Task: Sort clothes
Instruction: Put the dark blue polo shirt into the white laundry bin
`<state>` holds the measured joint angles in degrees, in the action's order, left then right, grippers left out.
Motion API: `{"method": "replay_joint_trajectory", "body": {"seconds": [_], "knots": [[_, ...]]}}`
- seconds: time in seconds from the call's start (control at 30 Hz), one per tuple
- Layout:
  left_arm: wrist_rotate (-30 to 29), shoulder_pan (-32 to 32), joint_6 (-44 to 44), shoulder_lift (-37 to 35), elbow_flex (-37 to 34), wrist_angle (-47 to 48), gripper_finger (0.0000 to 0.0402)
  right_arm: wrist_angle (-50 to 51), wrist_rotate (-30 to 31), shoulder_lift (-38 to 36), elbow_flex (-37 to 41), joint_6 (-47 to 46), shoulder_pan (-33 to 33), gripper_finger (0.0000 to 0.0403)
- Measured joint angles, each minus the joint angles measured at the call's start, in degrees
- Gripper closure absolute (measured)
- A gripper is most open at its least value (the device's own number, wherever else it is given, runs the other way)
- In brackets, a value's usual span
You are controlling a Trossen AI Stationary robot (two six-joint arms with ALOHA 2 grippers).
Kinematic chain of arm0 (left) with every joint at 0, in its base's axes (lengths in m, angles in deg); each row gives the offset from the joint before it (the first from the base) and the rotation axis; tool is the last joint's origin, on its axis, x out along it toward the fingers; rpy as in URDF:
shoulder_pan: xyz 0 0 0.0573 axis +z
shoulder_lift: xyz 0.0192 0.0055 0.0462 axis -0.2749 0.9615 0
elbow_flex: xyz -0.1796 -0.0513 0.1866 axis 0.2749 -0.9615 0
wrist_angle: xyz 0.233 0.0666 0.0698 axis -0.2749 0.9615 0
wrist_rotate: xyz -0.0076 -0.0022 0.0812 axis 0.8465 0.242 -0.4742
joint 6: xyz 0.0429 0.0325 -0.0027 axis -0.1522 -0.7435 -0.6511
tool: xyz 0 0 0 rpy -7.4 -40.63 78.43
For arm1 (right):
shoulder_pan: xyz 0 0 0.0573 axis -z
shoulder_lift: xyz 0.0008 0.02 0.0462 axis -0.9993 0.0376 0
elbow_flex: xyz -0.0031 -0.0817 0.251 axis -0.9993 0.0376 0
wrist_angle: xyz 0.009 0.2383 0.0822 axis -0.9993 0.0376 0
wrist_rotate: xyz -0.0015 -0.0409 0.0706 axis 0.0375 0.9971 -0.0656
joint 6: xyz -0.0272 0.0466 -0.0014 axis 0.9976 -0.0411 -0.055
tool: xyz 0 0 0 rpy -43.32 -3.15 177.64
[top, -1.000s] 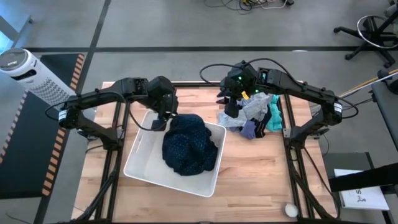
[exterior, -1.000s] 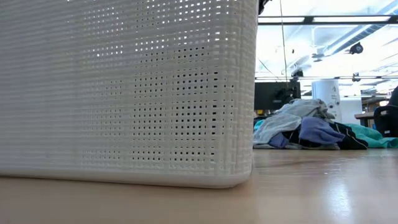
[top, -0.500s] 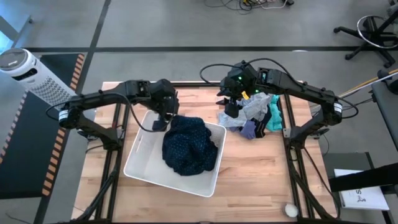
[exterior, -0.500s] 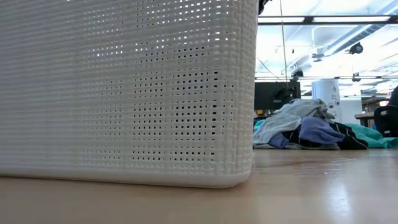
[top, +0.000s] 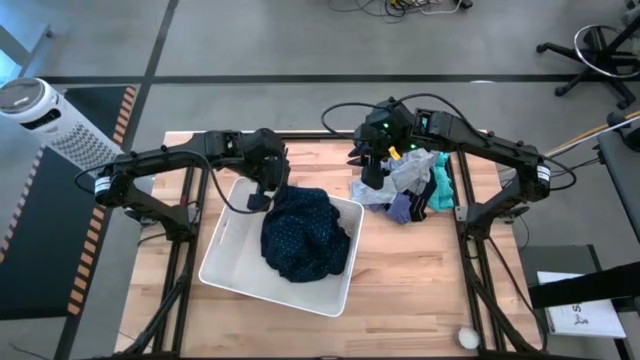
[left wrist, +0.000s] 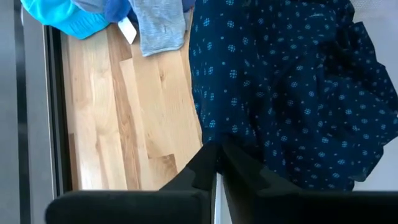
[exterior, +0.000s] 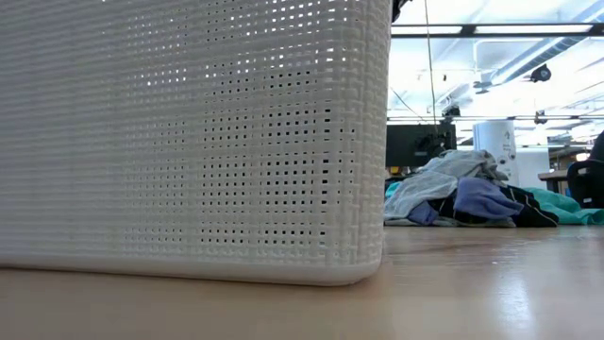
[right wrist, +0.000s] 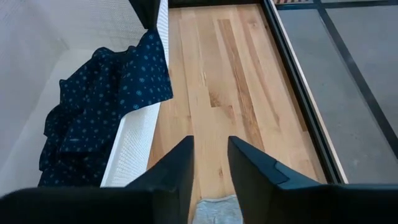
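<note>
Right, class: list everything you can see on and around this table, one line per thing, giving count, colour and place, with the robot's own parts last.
Dotted garment: one, dark navy, in the bin, draped over its back rim.
Laundry bin: one, white perforated plastic, left-centre of the table.
Grey garment: one, on top of the pile right of the bin.
Teal garment: one, right edge of the pile.
Lavender garment: one, small, front of the pile.
Black garment: one, low in the pile.
Table: one, light wood, dark frame.
Fan: one, white, floor, far left.
Office chair: one, black, top right.
Left claw: one, dark, shut, at the bin's back rim.
Right claw: one, dark, slightly open over the pile's left edge.
</note>
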<state>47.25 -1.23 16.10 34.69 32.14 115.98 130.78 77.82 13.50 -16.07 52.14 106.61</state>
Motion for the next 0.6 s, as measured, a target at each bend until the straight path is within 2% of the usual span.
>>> {"method": "replay_joint_trajectory", "body": {"seconds": [0.27,0.6], "knots": [[-0.07,0.0,0.17,-0.09,1.36,-0.19,0.0401,-0.53,0.02,0.02,0.0,0.58,0.0,0.0373],[-0.07,-0.19,1.55,-0.9,4.9,0.84,0.0401,-0.61,0.04,0.02,0.0,0.83,0.0,0.037]]}}
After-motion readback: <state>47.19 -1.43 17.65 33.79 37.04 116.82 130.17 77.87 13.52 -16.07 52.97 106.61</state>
